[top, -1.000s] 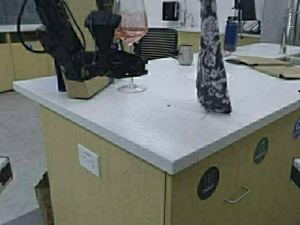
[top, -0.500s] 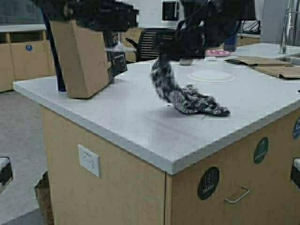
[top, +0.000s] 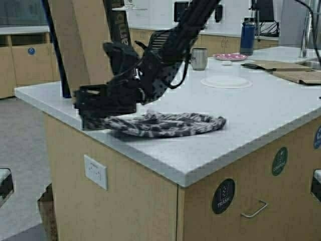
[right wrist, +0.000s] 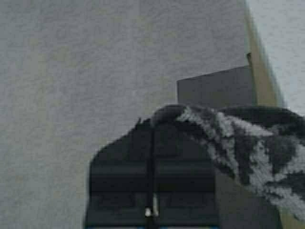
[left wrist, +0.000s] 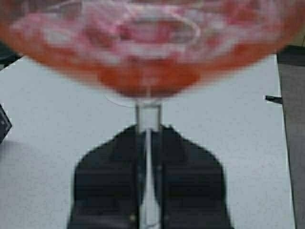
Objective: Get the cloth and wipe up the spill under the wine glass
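Note:
The cloth (top: 165, 124) lies stretched in a long rope across the white counter (top: 251, 115) near its front edge. My right gripper (top: 89, 111) is low at the cloth's left end, near the counter's left side, and shut on that end. In the right wrist view the cloth (right wrist: 248, 148) trails from the shut gripper (right wrist: 152, 128). My left gripper (left wrist: 148, 157) is shut on the stem of the wine glass (left wrist: 147, 47), held high above the counter. In the high view only the glass's foot (top: 129, 7) shows at the top edge, and the left gripper is out of view there.
A tall brown box (top: 75, 45) stands at the counter's left, just behind my right gripper. Farther back are a steel mug (top: 199, 58), a white round mat (top: 225, 81), a pink dish (top: 229, 56), a blue bottle (top: 247, 36) and brown paper (top: 293, 75).
My right gripper has dragged the cloth leftward across the counter, from hanging at the right to lying stretched along the front. My left arm has lifted the wine glass off the counter and up.

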